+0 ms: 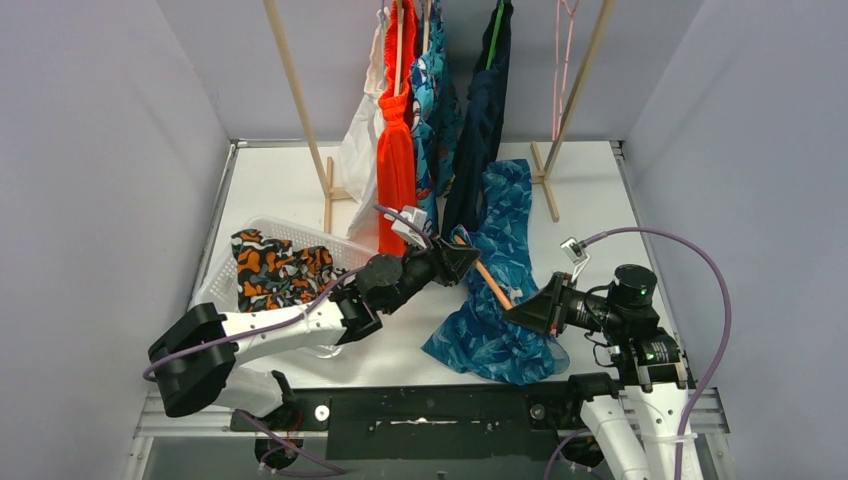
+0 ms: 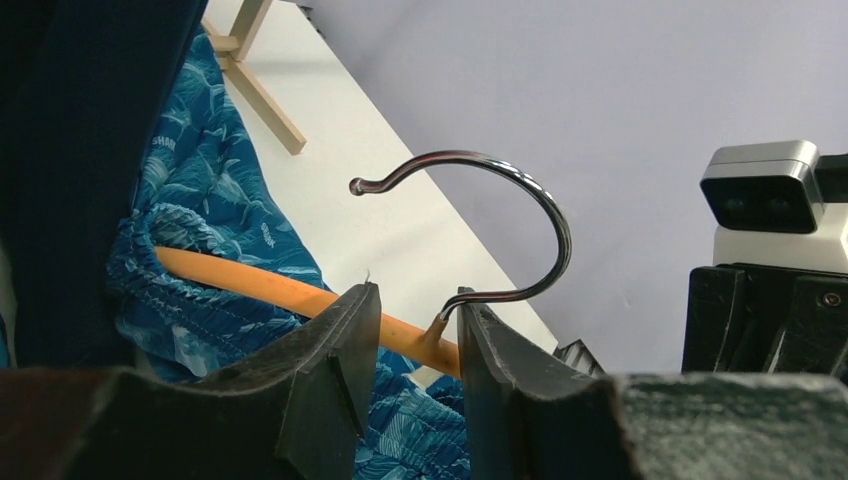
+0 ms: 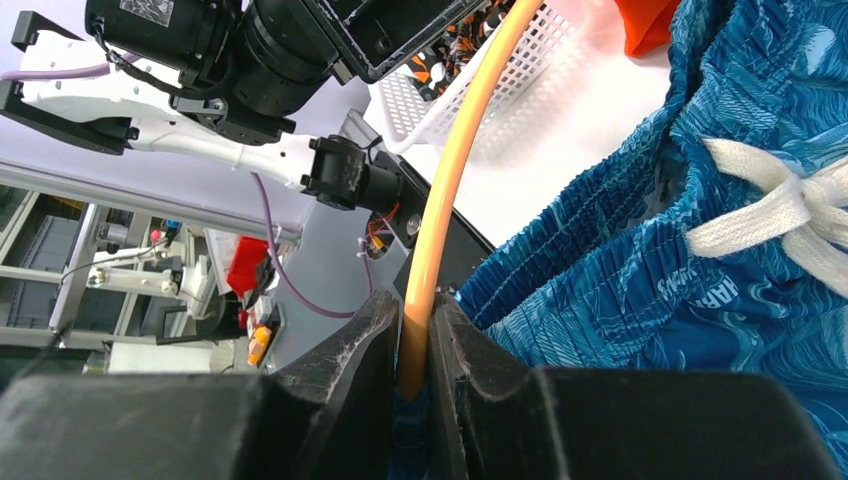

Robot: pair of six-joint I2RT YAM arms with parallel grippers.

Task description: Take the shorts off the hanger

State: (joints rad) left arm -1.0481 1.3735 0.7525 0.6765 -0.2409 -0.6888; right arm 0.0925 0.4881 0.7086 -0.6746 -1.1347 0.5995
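right gripper (image 3: 412, 305) is clamped tight on the orange hanger (image 3: 455, 150), low on its bar. the blue patterned shorts (image 1: 500, 290) are still on the hanger's other end, beyond the left gripper, waistband bunched around that end, the rest spilling down onto the table (image 1: 280, 180). left gripper (image 2: 415, 300) sits at the hanger's neck, right under the metal hook (image 2: 470, 157), jaws narrow on either side of it. can't tell if they're actually biting.
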